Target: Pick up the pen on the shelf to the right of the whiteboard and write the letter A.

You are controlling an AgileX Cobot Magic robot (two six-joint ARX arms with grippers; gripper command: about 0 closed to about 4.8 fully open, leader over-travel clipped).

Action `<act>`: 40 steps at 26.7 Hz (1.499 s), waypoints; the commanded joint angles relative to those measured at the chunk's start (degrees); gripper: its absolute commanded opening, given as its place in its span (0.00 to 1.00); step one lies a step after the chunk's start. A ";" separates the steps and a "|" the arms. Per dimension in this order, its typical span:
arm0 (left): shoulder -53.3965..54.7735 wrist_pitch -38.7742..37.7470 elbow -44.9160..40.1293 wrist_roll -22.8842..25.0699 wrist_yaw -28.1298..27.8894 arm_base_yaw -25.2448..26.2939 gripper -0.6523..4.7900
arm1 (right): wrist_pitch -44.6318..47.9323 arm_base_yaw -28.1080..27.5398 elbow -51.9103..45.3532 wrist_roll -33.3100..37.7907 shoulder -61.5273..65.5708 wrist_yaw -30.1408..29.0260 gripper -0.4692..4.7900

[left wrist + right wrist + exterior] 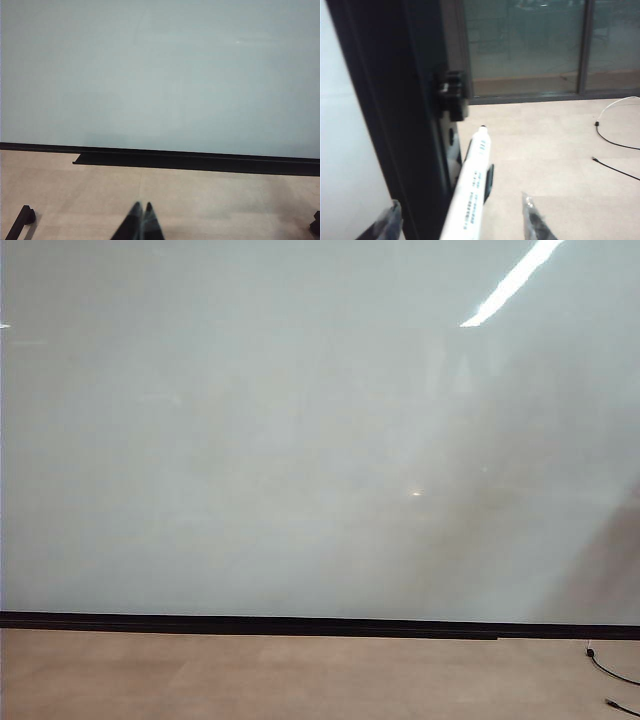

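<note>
The whiteboard [300, 440] fills the exterior view, blank, with a black strip [300, 624] along its lower edge; neither gripper shows there. In the right wrist view the pen [472, 185], a white barrel with black lettering and a dark tip, lies along the board's black side frame [395, 125]. My right gripper [461, 202] is open, with one finger on each side of the pen and apart from it. A pale bit of whiteboard [340, 150] shows beyond the frame. My left gripper [142, 205] is shut and empty, over the tan floor, facing the whiteboard [160, 75]. No letter A shows.
A black ledge [200, 162] runs under the board. Thin cables [615, 145] lie on the floor to the right, also seen as a cable [610, 670] in the exterior view. A glass partition [530, 45] stands behind. A black bracket [452, 100] juts from the frame.
</note>
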 commanded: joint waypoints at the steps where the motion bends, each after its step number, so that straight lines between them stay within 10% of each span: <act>1: 0.02 0.35 0.17 0.22 0.22 0.00 0.11 | 1.01 0.02 0.26 0.63 -0.26 0.22 0.64; 40: 0.02 0.35 0.17 0.24 0.22 0.00 0.11 | 0.90 0.09 0.94 1.73 -0.26 -0.52 0.48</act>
